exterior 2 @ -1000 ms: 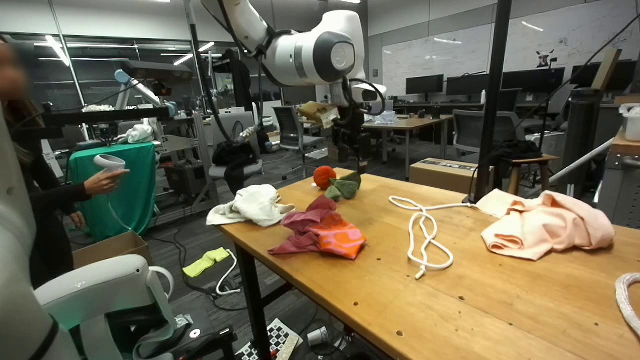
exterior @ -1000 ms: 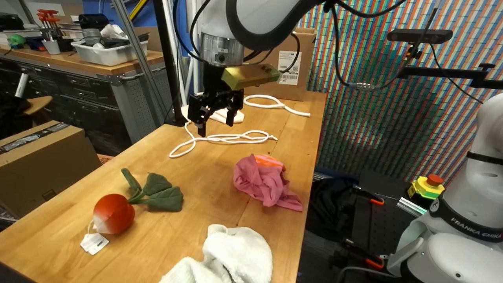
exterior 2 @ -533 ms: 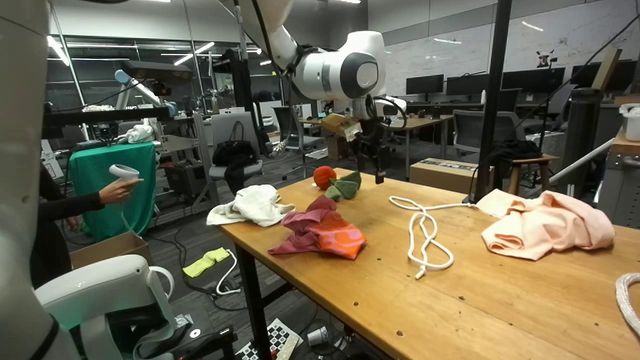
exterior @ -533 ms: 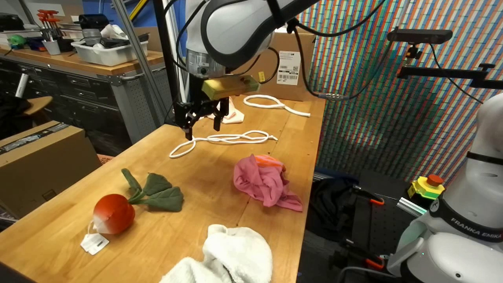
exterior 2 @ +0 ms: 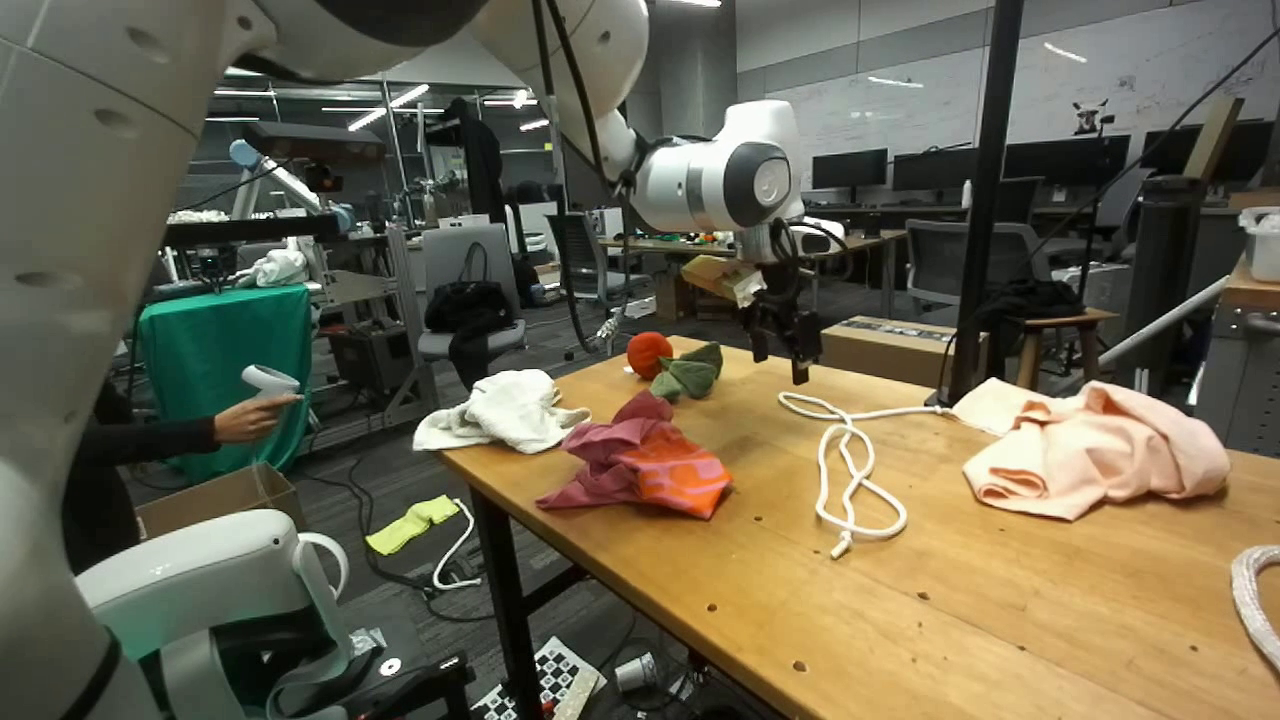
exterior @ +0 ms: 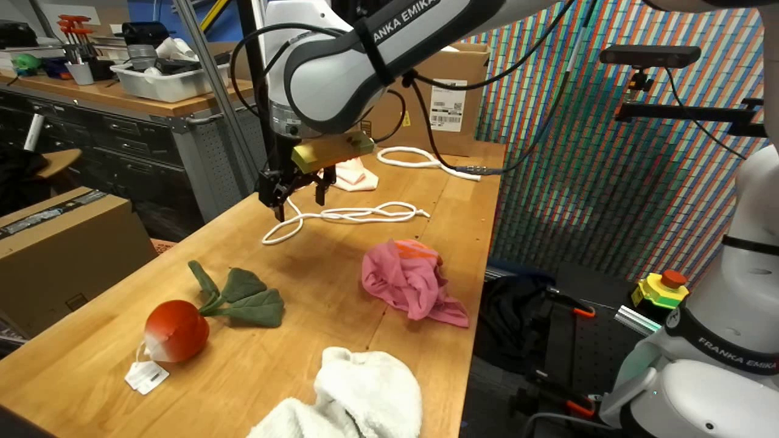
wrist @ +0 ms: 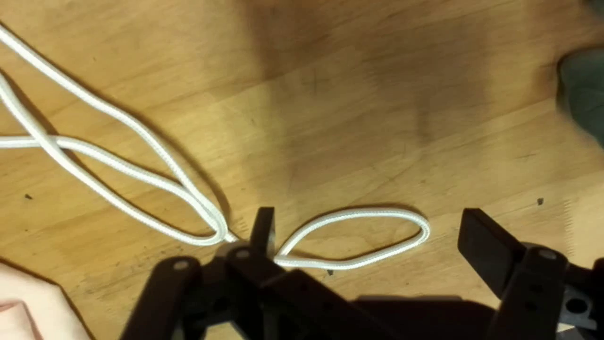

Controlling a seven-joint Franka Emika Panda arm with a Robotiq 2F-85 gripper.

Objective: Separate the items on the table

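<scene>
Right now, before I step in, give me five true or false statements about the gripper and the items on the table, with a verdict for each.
The gripper is open. True.

The gripper is holding the pink cloth. False: it holds nothing; the pink cloth lies on the table.

The pink cloth covers the white towel. False: bare wood shows between the two in an exterior view.

The brown cardboard box with the white label stands on the table. True.

The red ball toy has bright yellow leaves. False: its leaves are green.
</scene>
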